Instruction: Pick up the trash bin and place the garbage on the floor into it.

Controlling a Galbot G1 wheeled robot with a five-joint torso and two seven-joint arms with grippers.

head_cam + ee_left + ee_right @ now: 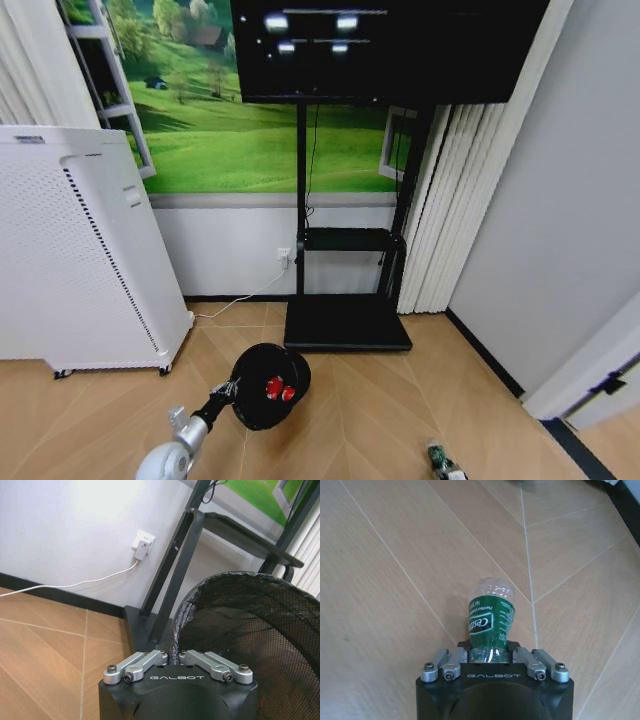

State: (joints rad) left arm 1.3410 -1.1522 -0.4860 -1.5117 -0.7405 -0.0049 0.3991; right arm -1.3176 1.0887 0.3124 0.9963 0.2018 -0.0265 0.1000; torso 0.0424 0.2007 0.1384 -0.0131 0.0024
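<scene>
Wood flooring ran up to a white wall and a black TV stand, and from my head I saw my left gripper holding the trash bin off the floor, two red pieces of garbage lying inside. At my left wrist, the fingers were pinched onto the bin's mesh rim. At my right wrist, my right gripper was closing on a clear bottle with a green label, above bare planks.

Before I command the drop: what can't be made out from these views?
- Bottle cap end: hidden inside the right gripper, right wrist view.
- Red pieces in the trash bin: too small to identify, head view.
- Bin floor: cut off past the left gripper, left wrist view.
</scene>
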